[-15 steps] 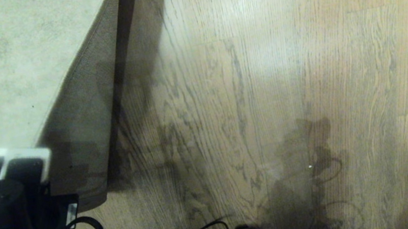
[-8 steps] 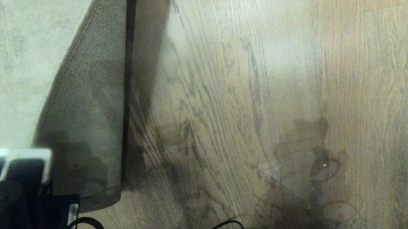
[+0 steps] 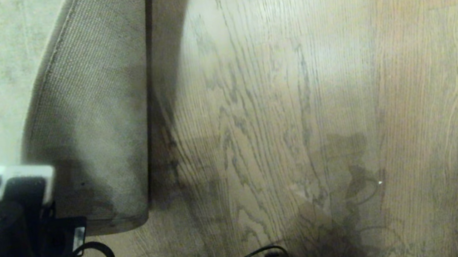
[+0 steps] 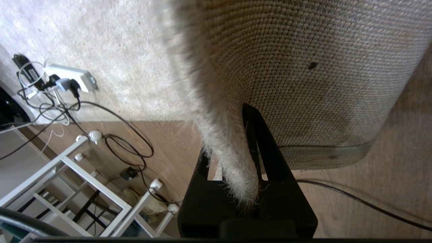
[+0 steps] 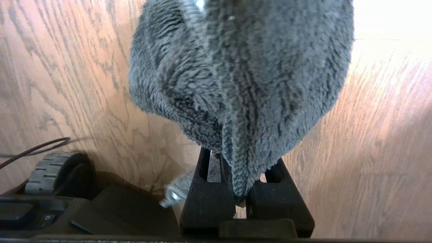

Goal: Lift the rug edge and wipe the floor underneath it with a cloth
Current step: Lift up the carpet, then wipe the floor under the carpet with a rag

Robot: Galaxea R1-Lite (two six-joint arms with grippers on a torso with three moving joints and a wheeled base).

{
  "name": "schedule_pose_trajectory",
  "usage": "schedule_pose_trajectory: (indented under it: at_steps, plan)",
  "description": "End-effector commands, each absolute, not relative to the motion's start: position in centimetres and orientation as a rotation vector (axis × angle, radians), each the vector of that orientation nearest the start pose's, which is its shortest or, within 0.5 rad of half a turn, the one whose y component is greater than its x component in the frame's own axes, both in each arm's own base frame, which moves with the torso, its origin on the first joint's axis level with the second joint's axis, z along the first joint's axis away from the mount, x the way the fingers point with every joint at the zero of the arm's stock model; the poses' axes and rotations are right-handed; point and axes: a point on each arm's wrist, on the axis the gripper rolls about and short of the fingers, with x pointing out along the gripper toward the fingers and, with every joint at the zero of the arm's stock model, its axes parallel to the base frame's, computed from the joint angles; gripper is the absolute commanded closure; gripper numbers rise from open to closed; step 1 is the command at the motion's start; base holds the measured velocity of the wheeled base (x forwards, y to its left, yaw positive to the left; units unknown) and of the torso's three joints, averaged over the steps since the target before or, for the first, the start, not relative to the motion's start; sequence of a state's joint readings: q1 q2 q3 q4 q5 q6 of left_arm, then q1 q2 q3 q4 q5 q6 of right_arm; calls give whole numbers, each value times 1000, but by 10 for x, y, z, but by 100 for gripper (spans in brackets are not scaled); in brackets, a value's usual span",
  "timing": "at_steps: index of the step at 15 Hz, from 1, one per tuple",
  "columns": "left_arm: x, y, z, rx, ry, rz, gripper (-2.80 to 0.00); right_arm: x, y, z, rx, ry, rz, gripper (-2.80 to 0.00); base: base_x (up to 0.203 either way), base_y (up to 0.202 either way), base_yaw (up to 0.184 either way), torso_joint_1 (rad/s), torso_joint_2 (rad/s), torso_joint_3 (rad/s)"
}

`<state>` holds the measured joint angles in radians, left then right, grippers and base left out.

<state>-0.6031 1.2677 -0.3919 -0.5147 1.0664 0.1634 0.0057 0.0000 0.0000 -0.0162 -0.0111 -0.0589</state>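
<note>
Wood-grain floor (image 3: 296, 90), left end effector (image 4: 248, 152) pinching rug edge (image 3: 94, 122), right end effector (image 5: 241, 179) pinching cloth (image 5: 243, 74)

No lettering, label, brand, number or sign reads anywhere in these views. The small pale sticker (image 3: 80, 236) on the black wrist hardware, at about eight o'clock in the head view, shows only a blur. The white plastic power strip (image 4: 69, 77), at about ten o'clock in the left wrist view, carries no marking that can be made out.
</note>
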Motion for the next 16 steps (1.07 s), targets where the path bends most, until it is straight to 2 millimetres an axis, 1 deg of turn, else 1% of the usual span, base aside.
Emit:
schedule_pose_trajectory:
  at_steps: [1, 4, 8, 12, 14, 16]
  plan:
    - [150, -76, 172, 420, 276, 460, 0, -23, 0, 77, -60, -15, -4, 0, 0, 0, 0, 0, 0, 0]
    - [155, -79, 184, 390, 247, 458, 0, -23, 0, 77, -60, -17, -4, 0, 0, 0, 0, 0, 0, 0]
    - [160, -79, 192, 452, 249, 393, 0, -23, 0, 77, -60, -16, -4, 0, 0, 0, 0, 0, 0, 0]
    - [173, -85, 218, 419, 190, 374, 0, -23, 0, 77, -60, -16, -4, 0, 0, 0, 0, 0, 0, 0]
    - [175, -81, 223, 441, 176, 361, 0, -23, 0, 77, -61, -14, -3, 0, 0, 0, 0, 0, 0, 0]
    - [181, -75, 232, 463, 105, 369, 0, -23, 0, 77, -59, -17, -4, 0, 0, 0, 0, 0, 0, 0]
